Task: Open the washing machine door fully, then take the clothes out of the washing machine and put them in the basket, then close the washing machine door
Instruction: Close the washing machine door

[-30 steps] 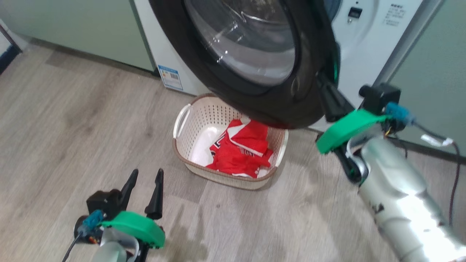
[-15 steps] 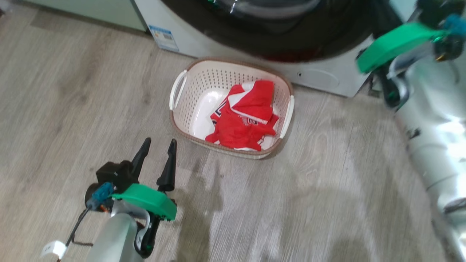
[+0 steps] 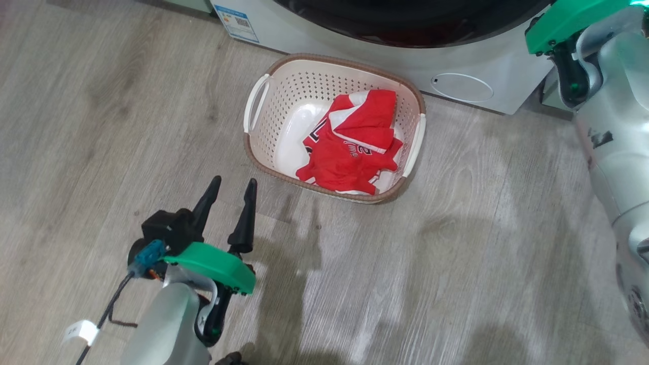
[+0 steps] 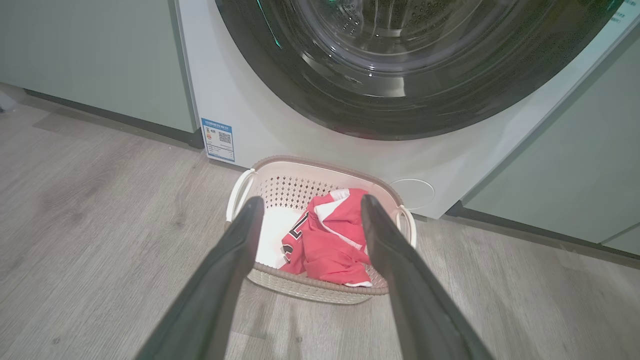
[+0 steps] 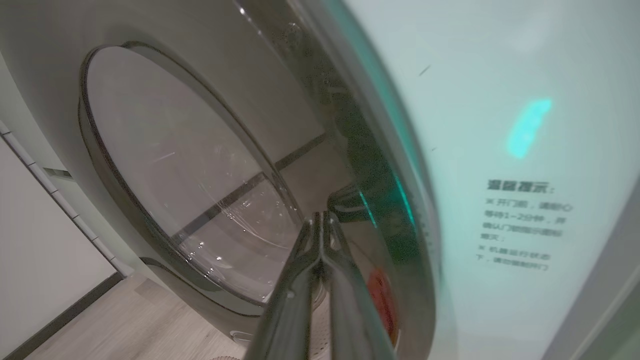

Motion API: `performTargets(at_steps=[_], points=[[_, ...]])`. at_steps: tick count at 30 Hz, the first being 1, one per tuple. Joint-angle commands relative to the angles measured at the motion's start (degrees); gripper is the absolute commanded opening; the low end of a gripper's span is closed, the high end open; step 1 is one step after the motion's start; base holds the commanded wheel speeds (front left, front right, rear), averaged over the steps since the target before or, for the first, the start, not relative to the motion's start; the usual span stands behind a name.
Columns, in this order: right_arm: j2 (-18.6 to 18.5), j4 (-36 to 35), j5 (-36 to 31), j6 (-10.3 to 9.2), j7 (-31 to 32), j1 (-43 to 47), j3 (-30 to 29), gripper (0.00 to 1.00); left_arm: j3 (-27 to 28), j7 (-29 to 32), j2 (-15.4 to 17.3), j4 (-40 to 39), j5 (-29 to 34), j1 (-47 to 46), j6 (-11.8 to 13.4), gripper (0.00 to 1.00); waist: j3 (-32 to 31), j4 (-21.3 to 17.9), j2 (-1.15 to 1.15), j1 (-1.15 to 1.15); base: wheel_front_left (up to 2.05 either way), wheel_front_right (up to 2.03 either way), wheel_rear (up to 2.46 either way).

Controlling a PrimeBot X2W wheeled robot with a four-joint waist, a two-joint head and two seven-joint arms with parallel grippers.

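The cream basket (image 3: 329, 192) stands on the floor in front of the white washing machine (image 3: 314, 38), with the red clothes (image 3: 355, 152) piled in its right half. My left gripper (image 3: 233, 182) hangs open and empty just short of the basket's near left corner. In the left wrist view its fingers frame the basket (image 4: 310, 286) and the clothes (image 4: 330, 240). The washing machine door (image 4: 400, 120) lies against the machine front (image 4: 240, 100). My right gripper (image 5: 320, 216) is shut, its tips against the door's glossy black rim (image 5: 360, 165), holding nothing.
Pale green cabinets (image 4: 95, 55) flank the machine on both sides. A blue label (image 3: 236, 23) and a small round flap (image 3: 461, 87) sit low on its front. My right forearm (image 3: 613, 111) rises along the right edge. Bare wood floor (image 3: 405, 279) spreads before the basket.
The door, which hung open above the basket a second ago, has swung in against the machine with my right arm following it. The head camera has tilted down. The left gripper stays open.
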Motion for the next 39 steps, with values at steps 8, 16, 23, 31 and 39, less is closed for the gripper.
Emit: performTargets(at_steps=[8, 16, 23, 31, 39], points=[[1.57, -2.49, -1.19, -0.60, -0.31, -1.97, -2.36, 0.00, 1.46, -0.53, 0.67, -1.01, -0.56, -0.83, 0.07, 1.00, -1.68, 0.10, 0.00, 0.00, 0.00, 0.00, 0.00], [4.01, -7.44, -0.79, -0.60, -0.31, 7.07, -2.05, 0.00, 3.64, -0.53, 0.67, -0.50, 1.09, 1.82, 0.07, 1.00, -7.51, -1.61, 0.00, 0.00, 0.00, 0.00, 0.00], [6.37, -14.07, 0.54, -0.60, -0.31, 18.90, -2.22, 0.62, 6.76, -0.54, 2.70, -0.43, 1.82, 3.91, 0.07, 1.00, -14.61, -5.07, 0.00, 0.00, 0.00, 0.00, 0.00], [7.12, -21.45, -0.17, -0.60, -0.31, 30.97, -4.41, 1.00, 12.52, -0.54, 4.77, 0.07, 1.91, 4.19, 0.07, 1.00, -19.51, -11.71, 0.00, 0.00, 0.00, 0.00, 0.00], [7.75, -32.85, -6.18, -0.60, -0.31, 43.85, -13.70, 1.00, 16.58, -0.54, 7.19, 1.96, 1.31, 3.91, 0.07, 1.00, -22.12, -19.26, 0.00, 0.00, 0.00, 0.00, 0.00]])
